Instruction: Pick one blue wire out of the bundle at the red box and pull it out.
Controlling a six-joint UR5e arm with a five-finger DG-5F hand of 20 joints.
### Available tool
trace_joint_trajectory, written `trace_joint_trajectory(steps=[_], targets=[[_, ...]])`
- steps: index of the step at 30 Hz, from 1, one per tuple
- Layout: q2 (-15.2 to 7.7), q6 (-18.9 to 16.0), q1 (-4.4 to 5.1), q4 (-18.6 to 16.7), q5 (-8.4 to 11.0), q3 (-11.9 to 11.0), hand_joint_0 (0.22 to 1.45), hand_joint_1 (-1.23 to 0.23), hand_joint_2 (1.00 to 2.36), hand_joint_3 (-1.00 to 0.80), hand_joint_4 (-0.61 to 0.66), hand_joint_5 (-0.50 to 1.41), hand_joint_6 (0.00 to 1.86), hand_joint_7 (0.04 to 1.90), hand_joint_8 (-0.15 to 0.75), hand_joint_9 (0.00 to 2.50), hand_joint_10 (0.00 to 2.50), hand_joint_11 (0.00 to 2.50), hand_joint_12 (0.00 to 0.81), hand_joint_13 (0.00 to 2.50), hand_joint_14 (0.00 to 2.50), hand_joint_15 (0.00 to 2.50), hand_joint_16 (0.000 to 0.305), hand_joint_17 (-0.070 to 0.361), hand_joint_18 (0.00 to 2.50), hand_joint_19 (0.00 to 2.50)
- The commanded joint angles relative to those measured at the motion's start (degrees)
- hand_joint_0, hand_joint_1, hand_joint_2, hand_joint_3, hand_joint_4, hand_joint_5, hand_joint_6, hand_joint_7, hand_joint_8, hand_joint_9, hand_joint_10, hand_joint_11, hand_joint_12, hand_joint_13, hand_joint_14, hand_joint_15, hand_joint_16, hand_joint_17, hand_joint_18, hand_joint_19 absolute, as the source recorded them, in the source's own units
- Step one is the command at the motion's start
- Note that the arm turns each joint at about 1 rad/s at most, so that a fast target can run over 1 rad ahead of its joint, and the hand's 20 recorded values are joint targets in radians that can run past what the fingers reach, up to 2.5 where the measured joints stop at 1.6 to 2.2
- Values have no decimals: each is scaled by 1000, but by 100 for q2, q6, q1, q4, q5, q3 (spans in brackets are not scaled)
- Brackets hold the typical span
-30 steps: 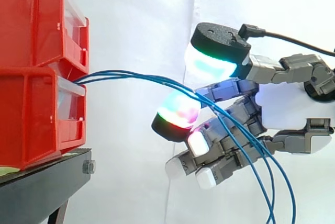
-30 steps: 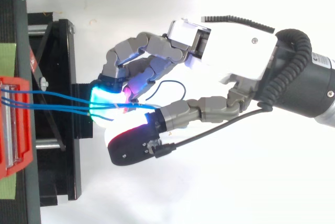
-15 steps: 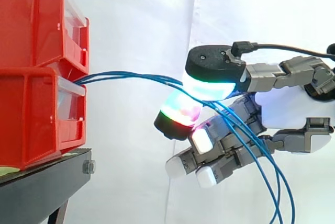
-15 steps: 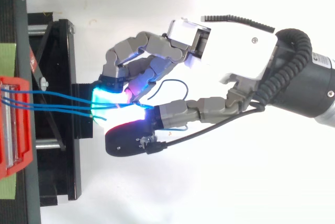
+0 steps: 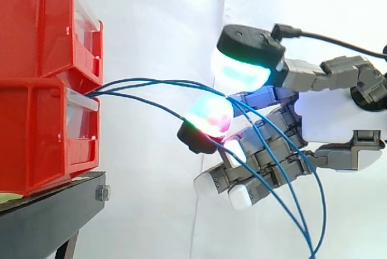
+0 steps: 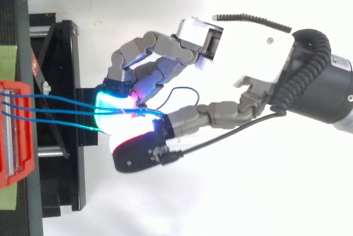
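Observation:
Three blue wires (image 5: 151, 82) come out of the gap between the stacked red bins (image 5: 36, 83) and run right to my hand (image 5: 329, 120). Two of them pass over a red-green glowing fingertip (image 5: 208, 117) and under the raised cyan thumb pad (image 5: 242, 68), which stands clear of them. The third wire (image 5: 151, 103) dips lower and crosses in front of that fingertip. All three then hang down to the lower right. In the top view the wires (image 6: 55, 103) fan out from the bin (image 6: 11, 131) and meet at the hand (image 6: 248, 48). The remaining fingers are half curled below.
The bins sit on a black stand (image 5: 48, 216) at the left, with a white curtain behind. In the top view the stand's frame (image 6: 60, 81) lies under the wires, and the arm comes in from the right.
The thumb pad, pressed down on the wires half a second ago, has lifted off them. One wire has dropped away from the other two and now runs across the front of the glowing fingertip.

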State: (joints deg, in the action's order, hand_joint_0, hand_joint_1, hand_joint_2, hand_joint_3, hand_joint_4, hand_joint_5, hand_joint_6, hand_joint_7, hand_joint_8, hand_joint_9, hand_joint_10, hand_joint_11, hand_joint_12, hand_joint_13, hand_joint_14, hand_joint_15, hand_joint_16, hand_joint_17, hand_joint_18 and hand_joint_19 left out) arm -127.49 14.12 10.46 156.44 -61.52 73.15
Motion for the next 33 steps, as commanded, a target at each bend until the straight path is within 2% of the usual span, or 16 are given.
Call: trace_joint_trajectory(steps=[1, 6, 10, 16, 26, 33], targets=[[5, -6, 0, 0, 9, -3, 563, -487, 1010, -374, 215, -205, 927, 910, 389, 1028, 16, 748, 447, 721, 14, 326, 53, 119, 741, 438], [5, -6, 0, 0, 17, -3, 554, -434, 1013, -297, 203, -204, 932, 925, 394, 1028, 17, 748, 449, 703, 13, 331, 54, 122, 721, 460], [14, -6, 0, 9, 9, -3, 558, -511, 1015, -200, 206, -189, 939, 905, 420, 1098, 15, 759, 470, 741, 11, 335, 58, 130, 769, 452], [5, -6, 0, 35, 17, -3, 563, -576, 1016, -151, 200, -183, 941, 915, 428, 1127, 15, 763, 475, 768, 11, 338, 58, 131, 792, 436], [5, -6, 0, 62, 17, -3, 575, -671, 1020, -157, 182, -188, 937, 944, 414, 1103, 17, 769, 449, 763, 12, 351, 54, 121, 780, 464], [14, 3, 26, 88, 17, -3, 616, -806, 1018, -205, 149, -196, 942, 956, 403, 1077, 17, 781, 442, 764, 13, 359, 53, 118, 783, 457]])
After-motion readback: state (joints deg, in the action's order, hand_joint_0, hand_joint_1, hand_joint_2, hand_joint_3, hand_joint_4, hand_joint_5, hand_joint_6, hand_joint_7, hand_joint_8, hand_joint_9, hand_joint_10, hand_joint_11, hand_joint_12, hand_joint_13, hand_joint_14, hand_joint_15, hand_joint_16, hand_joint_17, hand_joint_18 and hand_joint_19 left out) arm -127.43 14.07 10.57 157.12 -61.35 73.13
